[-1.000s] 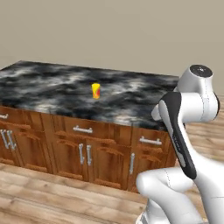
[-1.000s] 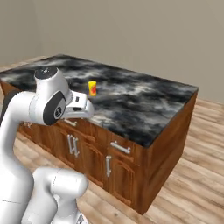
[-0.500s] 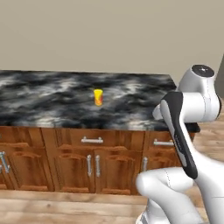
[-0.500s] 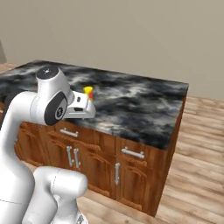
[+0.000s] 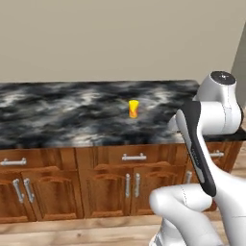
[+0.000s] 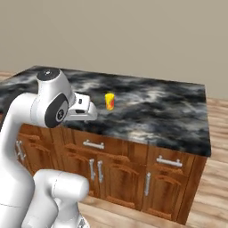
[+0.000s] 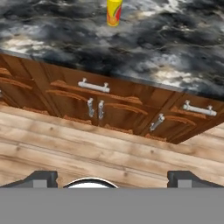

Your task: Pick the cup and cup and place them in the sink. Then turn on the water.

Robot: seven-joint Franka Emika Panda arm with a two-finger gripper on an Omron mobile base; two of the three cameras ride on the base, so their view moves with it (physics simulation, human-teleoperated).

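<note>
Wide apart and holding nothing, the claw point(image 7: 112, 177) hangs in front of the robot at about worktop height, looking down at the wooden floor point(image 7: 109, 148) and the cabinet fronts, its two dark fingertips point(image 7: 41, 177) at the bottom corners of the hand view. Compared with a second ago the whole scene has swung round: the island, then seen at a slant, now lies nearly square to the left base view, so it is the base that has driven and turned, not the cup or the cabinets. The arm looks folded much as it was, with the claw somewhat nearer the cup. This reads as the approach step of the first pick, with nothing grasped yet. Just beyond the claw stand the brown cabinet doors point(image 5: 72, 192) with their metal handles, which the base must not bump as it closes in. Farther off, the yellow cup point(image 5: 133, 108) with its orange-red pattern stands upright on the black-and-white marble worktop point(image 5: 57, 115), well back from the front edge and apart from anything else. Nothing lies between the claw and the cup but bare marble, so the reach looks unobstructed once the base is near enough. Behind the island rises the plain beige wall point(image 5: 120, 38).
</note>
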